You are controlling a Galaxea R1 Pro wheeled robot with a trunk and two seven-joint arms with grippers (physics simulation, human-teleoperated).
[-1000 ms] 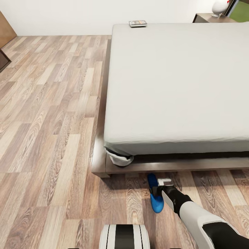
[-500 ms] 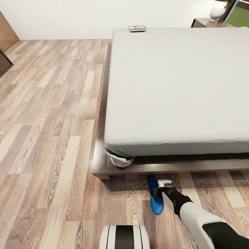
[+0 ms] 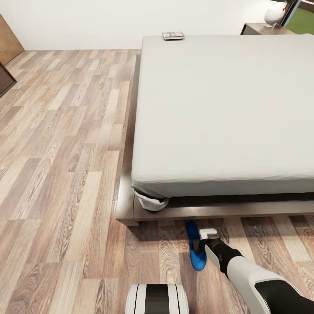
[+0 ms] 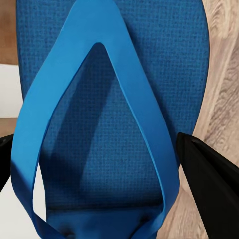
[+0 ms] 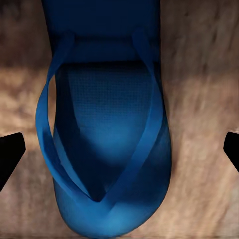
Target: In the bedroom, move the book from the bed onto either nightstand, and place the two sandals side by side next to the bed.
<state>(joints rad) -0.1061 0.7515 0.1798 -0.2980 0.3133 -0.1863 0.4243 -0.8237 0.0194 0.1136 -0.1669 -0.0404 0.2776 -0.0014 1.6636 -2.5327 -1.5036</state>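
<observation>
Sandal (image 3: 196, 250): flat, bright blue, elongated oval sole with a fine woven-dot texture and a smooth V-shaped thong strap; lies on the floor (image 3: 65, 174) just in front of the bed frame (image 3: 183, 212), toe end toward the robot.

Right gripper (image 3: 201, 244): black wrist with a white end piece, directly over this sandal. In the right wrist view the sandal (image 5: 107, 144) lies centred between the two dark fingertips (image 5: 10, 152), which stand wide apart at either side, clear of the sole; the jaws are spread wide and hold nothing.

Second sandal (image 4: 112, 114): same blue, same textured sole and strap, close under the left wrist camera, over wood planks. One black fingertip (image 4: 211, 181) sits beside its edge; whether these jaws grip it cannot be told.

Bed (image 3: 226, 109): smooth light grey mattress on a dark brown wooden platform.

Book (image 3: 173, 35): small, thin, light grey cover, flat at the mattress's far corner.

Nightstand (image 3: 261, 29): dark brown, beyond the bed, bearing a white rounded object (image 3: 276, 10).

Floor: mixed-tone wood planks.
</observation>
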